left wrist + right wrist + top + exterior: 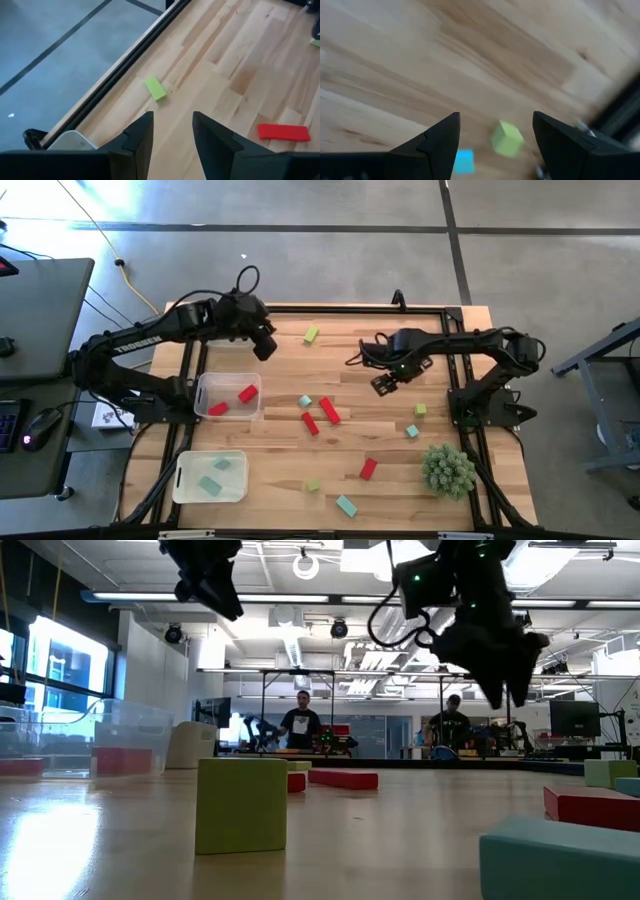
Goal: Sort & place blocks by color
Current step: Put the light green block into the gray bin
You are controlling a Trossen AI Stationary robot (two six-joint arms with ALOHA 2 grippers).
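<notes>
We see right end effector [385,383] raised, fingers apart, empty; left end effector [267,346] part-open, empty. Yellow-green cube [507,139] on counter [480,480], right side. Looks light, rigid; we pinch flat opposite faces.

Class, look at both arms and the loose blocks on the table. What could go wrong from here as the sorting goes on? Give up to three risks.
1. The left gripper, open and empty, hovers near the green bar, which lies close to the table's far edge; a nudge might push it off.
2. The right gripper, open, is above bare wood; the green cube and blue cube it sees sit near each other, so it might grab the wrong one.
3. The plant ball could obstruct the right arm's reach toward blocks at that corner.
</notes>
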